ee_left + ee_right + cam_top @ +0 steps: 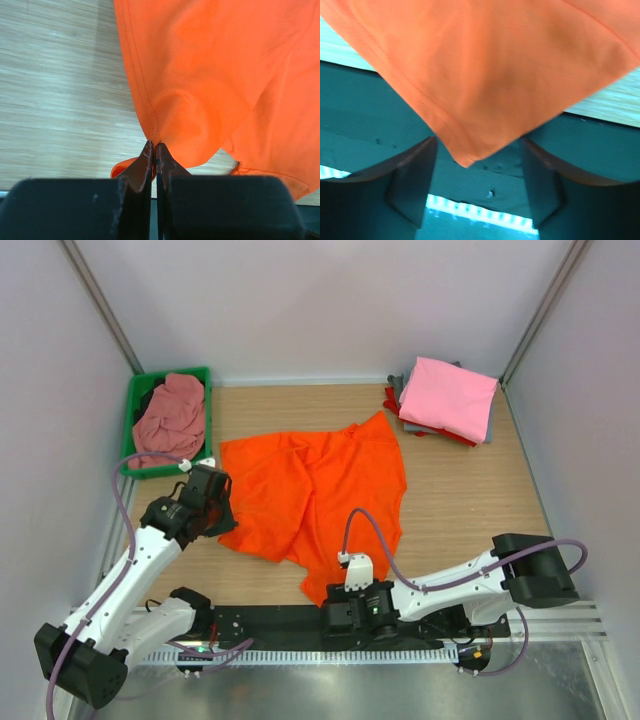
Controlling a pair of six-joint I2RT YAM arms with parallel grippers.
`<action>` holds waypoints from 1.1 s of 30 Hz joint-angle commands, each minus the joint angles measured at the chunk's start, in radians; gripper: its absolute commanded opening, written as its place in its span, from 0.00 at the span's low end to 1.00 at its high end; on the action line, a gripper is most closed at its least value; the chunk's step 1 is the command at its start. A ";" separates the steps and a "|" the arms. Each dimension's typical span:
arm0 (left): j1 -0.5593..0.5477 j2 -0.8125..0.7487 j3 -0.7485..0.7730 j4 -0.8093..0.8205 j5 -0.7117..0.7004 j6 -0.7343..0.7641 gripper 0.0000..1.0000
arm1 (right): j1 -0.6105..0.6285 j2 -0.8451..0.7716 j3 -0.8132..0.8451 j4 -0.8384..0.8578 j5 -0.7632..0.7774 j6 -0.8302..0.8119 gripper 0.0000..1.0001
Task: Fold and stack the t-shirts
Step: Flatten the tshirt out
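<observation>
A bright orange t-shirt (pixel 315 495) lies spread and creased on the middle of the wooden table. My left gripper (pixel 218 508) is at its left edge, shut on the hem (pixel 150 120); in the left wrist view the fingertips (pixel 148 152) pinch the cloth together. My right gripper (pixel 330 608) is at the shirt's near corner by the table's front edge. Its jaws stand wide open, and the orange corner (pixel 470 100) hangs between them without being held. A folded stack with a pink shirt (pixel 447 395) on top of grey and red ones sits at the back right.
A green plastic bin (pixel 134 410) stands at the back left with a dusty-pink shirt (pixel 172 418) crumpled in it. A black base strip (pixel 270 620) runs along the table's near edge under the right gripper. White walls close in the back and both sides.
</observation>
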 commanded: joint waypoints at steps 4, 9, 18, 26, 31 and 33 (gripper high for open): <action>0.006 -0.025 0.022 0.005 -0.012 0.005 0.00 | 0.008 0.077 0.019 0.156 -0.005 0.025 0.54; 0.006 -0.031 0.022 0.005 -0.015 0.004 0.00 | 0.019 0.100 0.056 0.106 0.021 0.030 0.08; 0.006 -0.170 0.135 -0.045 0.034 0.060 0.00 | 0.025 -0.194 0.218 -0.480 0.320 0.183 0.01; 0.006 -0.262 0.409 -0.165 0.041 0.135 0.00 | 0.025 -0.510 0.549 -0.738 0.567 0.010 0.01; 0.006 -0.270 0.590 -0.191 0.080 0.186 0.00 | 0.025 -0.610 0.726 -0.642 0.610 -0.329 0.01; 0.006 -0.264 0.676 -0.194 0.093 0.204 0.00 | 0.025 -0.657 0.771 -0.603 0.610 -0.435 0.01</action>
